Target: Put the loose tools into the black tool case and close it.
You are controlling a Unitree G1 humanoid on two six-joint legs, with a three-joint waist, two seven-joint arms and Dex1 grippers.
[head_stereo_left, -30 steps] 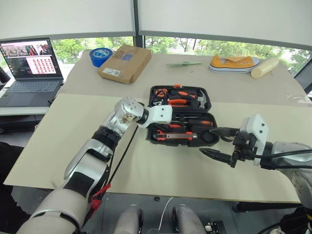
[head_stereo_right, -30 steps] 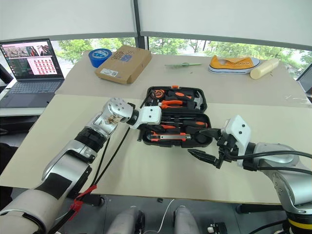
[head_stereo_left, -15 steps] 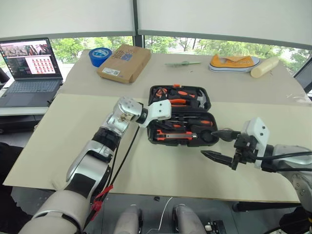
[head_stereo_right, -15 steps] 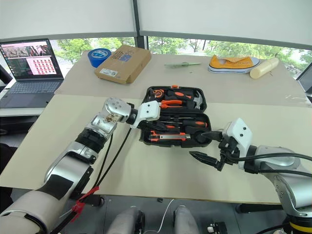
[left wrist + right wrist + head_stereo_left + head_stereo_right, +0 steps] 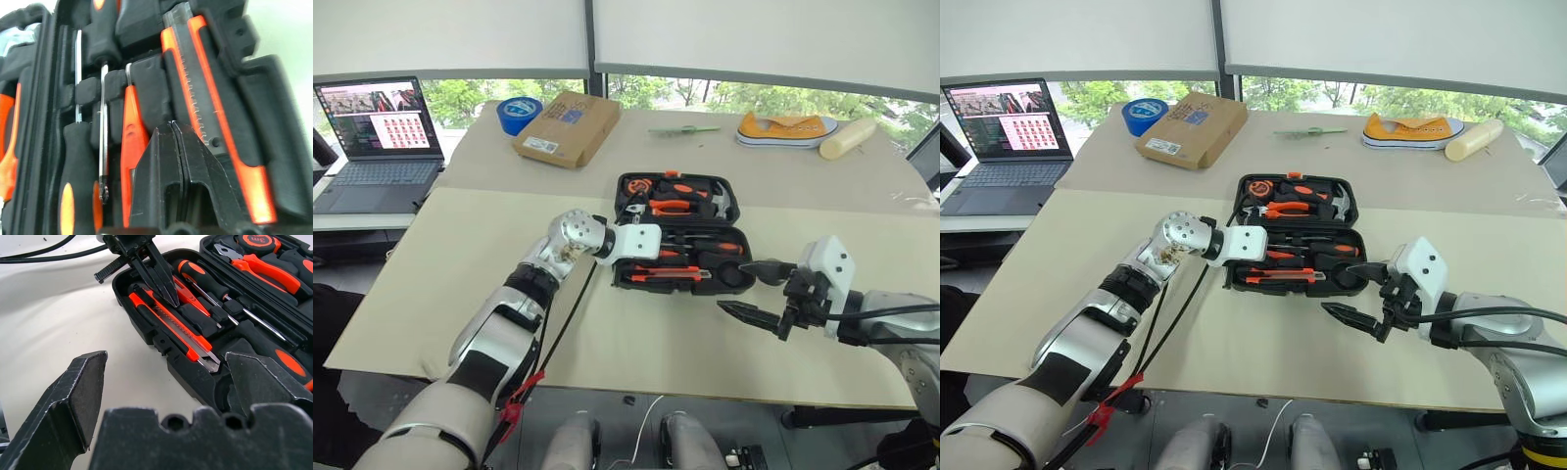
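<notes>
Case (image 5: 674,235) lies open and flat near the middle of the table (image 5: 431,274), lid half farther from me, base half nearer. I see the knife (image 5: 668,275) seated along the near edge of the base half, with screwdrivers (image 5: 700,246) in the slots behind it. The lid half holds orange-handled pliers (image 5: 668,205).

My left gripper (image 5: 166,293) reaches in from the left side of the case. Its fingers are pressed together, holding nothing, with the tips down among the slots just behind the knife. In the left wrist view the closed tips sit between the knife (image 5: 215,122) and an orange screwdriver handle (image 5: 133,137); I cannot tell whether they touch either one.

My right gripper (image 5: 756,291) hovers over the table just beside the right near corner of the case. Its fingers (image 5: 741,312) are spread wide and hold nothing.

At the far side of the table I see a cardboard box (image 5: 564,125), a blue tape roll (image 5: 519,113) beside it, and a yellow shoe (image 5: 785,128). A laptop (image 5: 374,147) stands open at the far left.
</notes>
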